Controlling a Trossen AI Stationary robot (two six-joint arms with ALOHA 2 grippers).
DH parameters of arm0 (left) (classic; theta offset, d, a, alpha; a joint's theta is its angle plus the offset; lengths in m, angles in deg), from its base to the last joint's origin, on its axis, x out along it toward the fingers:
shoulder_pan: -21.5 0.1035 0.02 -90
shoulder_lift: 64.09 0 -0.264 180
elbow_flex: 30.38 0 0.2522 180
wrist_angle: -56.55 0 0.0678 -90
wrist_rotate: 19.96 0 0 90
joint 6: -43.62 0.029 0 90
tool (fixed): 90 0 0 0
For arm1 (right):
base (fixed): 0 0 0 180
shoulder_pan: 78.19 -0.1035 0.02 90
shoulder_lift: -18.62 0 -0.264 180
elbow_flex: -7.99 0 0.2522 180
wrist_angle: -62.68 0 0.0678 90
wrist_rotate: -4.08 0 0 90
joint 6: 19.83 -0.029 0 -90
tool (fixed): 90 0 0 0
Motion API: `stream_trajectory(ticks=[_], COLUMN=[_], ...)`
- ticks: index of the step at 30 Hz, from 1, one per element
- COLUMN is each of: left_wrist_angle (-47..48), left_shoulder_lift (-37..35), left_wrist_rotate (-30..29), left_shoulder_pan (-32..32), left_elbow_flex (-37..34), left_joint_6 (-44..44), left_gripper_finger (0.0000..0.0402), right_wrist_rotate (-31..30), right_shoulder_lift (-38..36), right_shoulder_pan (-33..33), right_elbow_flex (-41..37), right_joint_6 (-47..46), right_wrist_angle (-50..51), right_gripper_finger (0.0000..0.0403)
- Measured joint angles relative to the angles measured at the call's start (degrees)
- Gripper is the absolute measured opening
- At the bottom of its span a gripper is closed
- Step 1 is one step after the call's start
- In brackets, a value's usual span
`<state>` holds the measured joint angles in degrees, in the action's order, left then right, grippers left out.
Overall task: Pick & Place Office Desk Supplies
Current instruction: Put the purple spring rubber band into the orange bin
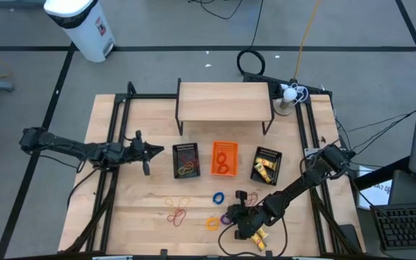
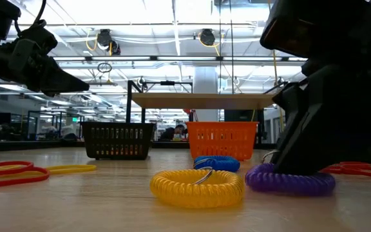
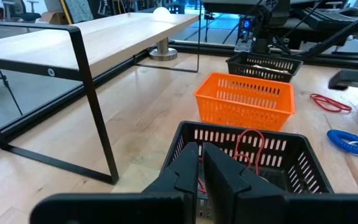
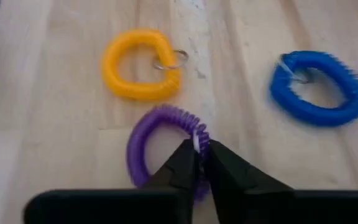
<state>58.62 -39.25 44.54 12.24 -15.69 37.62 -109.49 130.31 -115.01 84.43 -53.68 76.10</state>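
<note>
My right gripper point(image 4: 199, 163) is shut on a purple coil ring point(image 4: 149, 144) near the table's near edge point(image 1: 227, 218). An orange-yellow coil ring point(image 4: 140, 65) and a blue coil ring point(image 4: 319, 87) lie flat on the wood beside it. Red and tan rubber bands point(image 1: 178, 213) lie to their left, and yellow oblong pieces point(image 1: 259, 236) sit under the right arm. My left gripper point(image 3: 201, 163) is shut and hovers just left of the left black mesh tray point(image 1: 186, 160), which holds red and yellow bands. My right gripper pinches the purple coil ring between its two fingers at one side of the loop point(image 4: 199, 138), next to its small metal ring. The fingers come down from above, slanting, and lie across the coil. The ring lies on the table point(image 2: 290, 182).
An orange tray point(image 1: 224, 159) with red rings and a second black mesh tray point(image 1: 266, 165) with yellow pieces stand in a row with the first. A wooden shelf point(image 1: 224, 101) stands behind them. More red bands point(image 2: 356, 169) lie right of the purple ring.
</note>
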Motion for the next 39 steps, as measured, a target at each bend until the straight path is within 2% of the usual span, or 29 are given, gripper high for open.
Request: stream_trajectory(ticks=[4,9,18,25,34,39], left_wrist_angle=[0.0,0.04,0.0,-0.07,-0.14,-0.15], left_shoulder_lift=[0.0,0.02,0.02,0.02,0.0,0.02], left_wrist_rotate=[0.02,0.04,0.04,0.02,0.0,-0.02], left_shoulder_pan=[0.0,0.0,0.0,0.0,0.0,0.0], left_elbow_flex=[0.0,0.0,0.0,-0.02,-0.02,-0.02], left_joint_6=[0.0,0.0,0.31,0.31,0.28,0.28], left_gripper_finger=[0.0024,0.0024,0.0024,0.0024,0.0024,0.0024], right_wrist_rotate=[-0.43,-3.27,-3.6,-3.34,-3.45,-3.46], right_shoulder_lift=[-1.98,-7.05,-20.99,-37.25,-58.98,-68.01], right_shoulder_pan=[0.07,-0.09,0.52,3.24,8.12,10.47], right_elbow_flex=[-0.07,-0.07,-2.62,-15.16,-34.76,-44.66], right_joint_6=[1.12,7.06,21.2,26.84,27.82,27.25], right_wrist_angle=[-1.3,-4.47,-10.42,-21.51,-30.67,-35.86], right_gripper_finger=[0.0022,0.0008,0.001,0.001,0.001,0.001])
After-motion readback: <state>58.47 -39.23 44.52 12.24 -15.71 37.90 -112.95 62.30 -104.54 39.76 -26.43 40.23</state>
